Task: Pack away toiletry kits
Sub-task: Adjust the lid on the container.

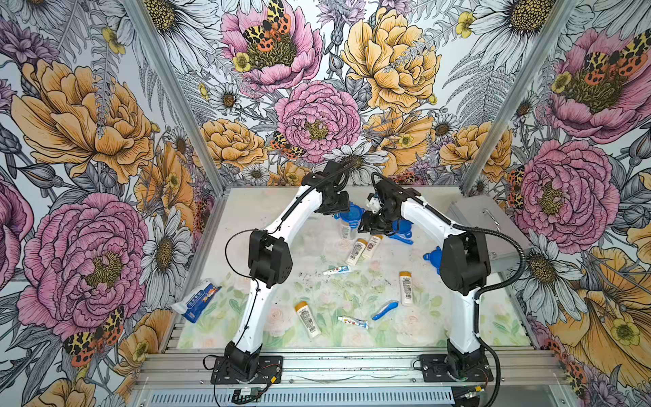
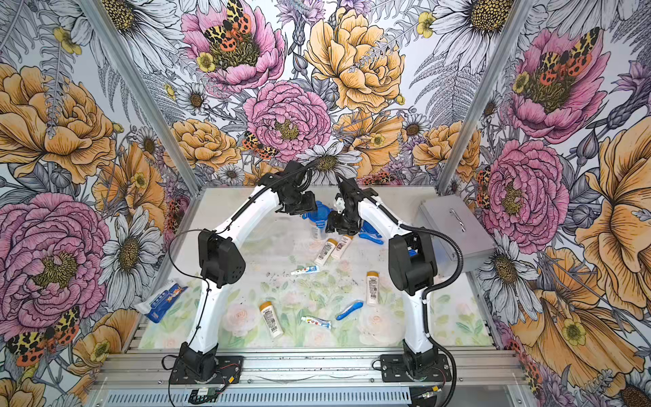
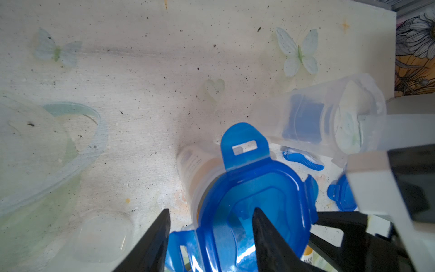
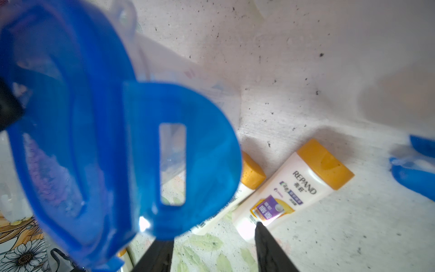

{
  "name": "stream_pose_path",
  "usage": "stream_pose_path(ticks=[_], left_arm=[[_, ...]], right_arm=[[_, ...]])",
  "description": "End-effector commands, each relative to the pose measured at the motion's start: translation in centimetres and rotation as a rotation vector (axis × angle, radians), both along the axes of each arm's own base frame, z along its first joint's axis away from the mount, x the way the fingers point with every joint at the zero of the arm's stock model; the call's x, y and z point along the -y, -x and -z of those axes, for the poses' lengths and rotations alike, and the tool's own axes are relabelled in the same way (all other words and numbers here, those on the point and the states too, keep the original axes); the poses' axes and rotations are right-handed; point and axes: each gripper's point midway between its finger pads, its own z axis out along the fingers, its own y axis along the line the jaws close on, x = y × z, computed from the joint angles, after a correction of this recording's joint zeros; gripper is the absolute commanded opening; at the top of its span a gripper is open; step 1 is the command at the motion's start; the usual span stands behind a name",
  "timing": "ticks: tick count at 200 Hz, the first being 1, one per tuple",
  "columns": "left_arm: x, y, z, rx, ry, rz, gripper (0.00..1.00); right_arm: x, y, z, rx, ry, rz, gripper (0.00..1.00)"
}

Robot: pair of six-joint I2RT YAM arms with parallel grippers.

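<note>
A blue and white plastic packet (image 1: 195, 299) is seen at the near left edge of the pale floral tabletop (image 1: 246, 211). At the far centre a clear plastic cup (image 1: 346, 230) is seen standing, closed by a blue four-tab lid (image 1: 353, 211), with a white bottle (image 3: 188, 162) inside. The left end effector (image 3: 211, 209) is held over this lid with its jaws partly apart and part of the lid between them. The lid is not yet gripped. Just to the right, the right end effector (image 4: 209, 235) is shown with jaws apart and nothing between them, one tab of the lid lying just beyond its fingertips. Nearer, a pair of white orange-capped bottles (image 1: 355, 251), a white-blue toothpaste tube (image 1: 336, 270) and a blue toothbrush (image 1: 384, 309) are left lying loose. A silver metal case (image 1: 489, 218) is placed at the far right.
</note>
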Motion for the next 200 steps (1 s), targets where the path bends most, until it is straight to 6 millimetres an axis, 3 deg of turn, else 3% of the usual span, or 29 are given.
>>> stream_pose_path(ticks=[1,57,144,200], left_arm=[[-0.7,-0.2,-1.9,0.037,0.000,0.002,0.56],[-0.7,-0.2,-2.7,0.055,0.002,0.003,0.62],[-0.8,0.8,-2.7,0.049,-0.025,0.017,0.67],[-1.1,1.0,-2.6,0.048,-0.036,0.013,0.67]], right_arm=[[0.6,-0.4,-2.7,0.067,-0.013,0.027,0.55],[1.2,0.7,-4.8,0.103,-0.021,0.032,0.56],[0.4,-3.1,-5.5,0.146,-0.041,0.059,0.53],[-0.2,-4.0,-4.7,0.137,-0.051,0.053,0.52]])
